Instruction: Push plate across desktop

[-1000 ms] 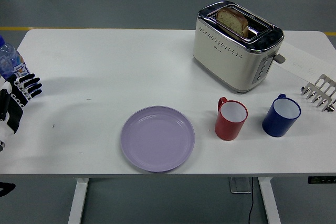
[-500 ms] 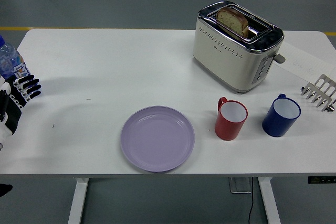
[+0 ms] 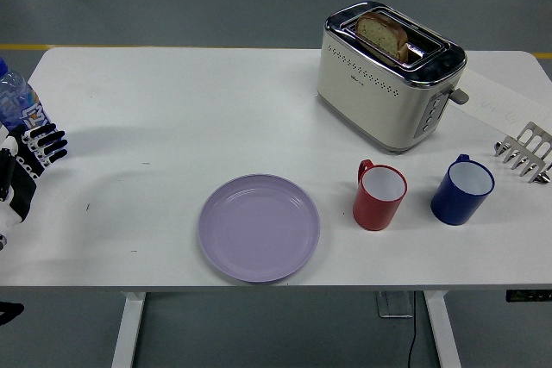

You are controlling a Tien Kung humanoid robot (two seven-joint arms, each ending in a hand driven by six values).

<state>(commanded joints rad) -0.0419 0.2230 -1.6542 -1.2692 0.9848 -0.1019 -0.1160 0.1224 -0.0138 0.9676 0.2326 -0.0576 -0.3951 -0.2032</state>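
The round lilac plate (image 3: 259, 227) is lying flat near the front edge of the white table (image 3: 172, 101), a little left of the middle. The robot's left hand (image 3: 26, 165) is hovering over the table's left edge, well apart from the plate, with its black-and-white fingers (image 3: 47, 146) spread loosely and gripping nothing. Bare tabletop is stretching between that hand and the plate, with nothing in the way.

A clear plastic water bottle with a blue label (image 3: 17, 102) is standing at the left edge, just behind the hand.

To the right of the plate, a red mug with a white inside (image 3: 379, 196) is sitting close beside the rim, not touching it, and a dark blue mug with a white inside (image 3: 462, 190) is standing further right. Behind the mugs, toward the far right corner, a cream and chrome toaster (image 3: 388, 75) is holding a slice of brown bread (image 3: 382, 34) in its slot. A small metal rack (image 3: 524, 152) is resting at the right edge, partly cut off.
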